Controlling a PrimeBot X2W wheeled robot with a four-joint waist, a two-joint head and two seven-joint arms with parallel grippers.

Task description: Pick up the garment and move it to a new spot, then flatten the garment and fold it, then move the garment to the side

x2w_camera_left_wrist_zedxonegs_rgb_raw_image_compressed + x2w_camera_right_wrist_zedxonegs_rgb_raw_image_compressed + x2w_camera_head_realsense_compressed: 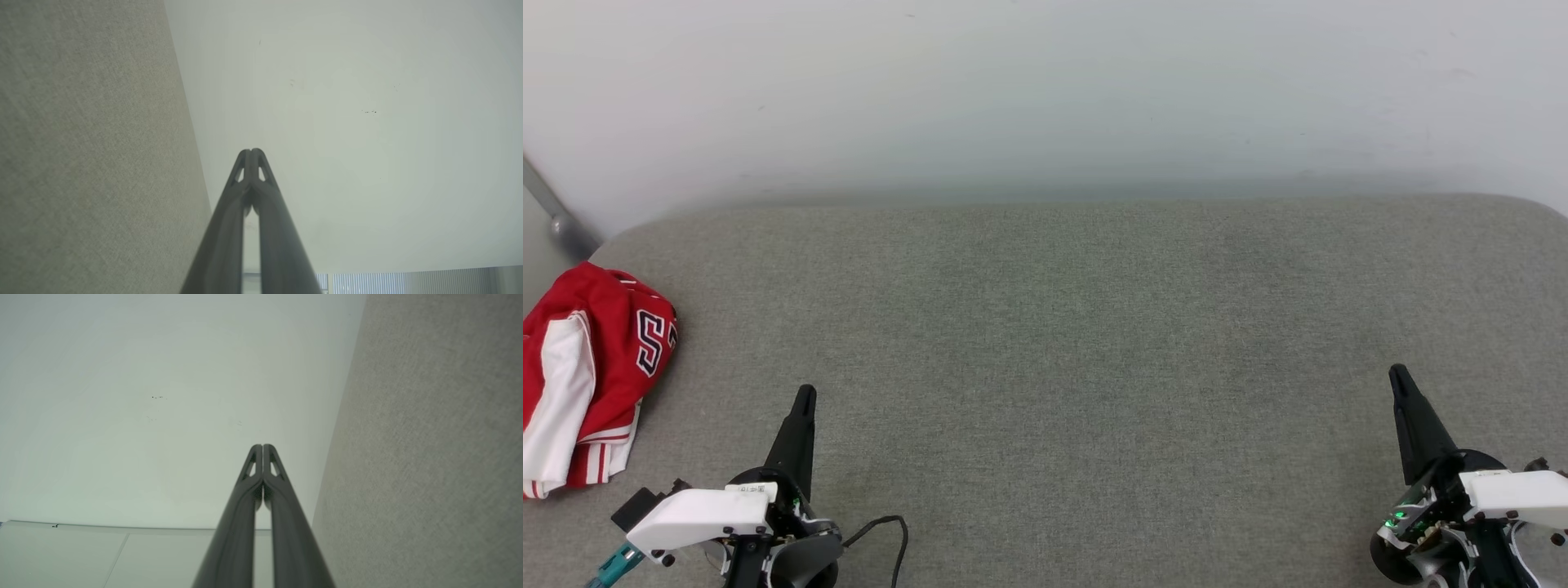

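Both claws are clenched on nothing: left gripper (804,398) & right gripper (1399,377) sit raised over the grey table (1062,343). The garment (600,359) lies bunched at the far left edge. A shallow pinch there could prob. snag one layer only, or drag it off.

The left gripper (804,398) and right gripper (1397,377) have long tapered black fingers (792,445) and white wrist shells (698,514). A black cable (897,529) loops off the left, opposite perhaps a teal plug (614,563).

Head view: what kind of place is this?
Probably a robot test room: a grey cloth-covered table against a plain white wall, with one crumpled red garment at its left edge.
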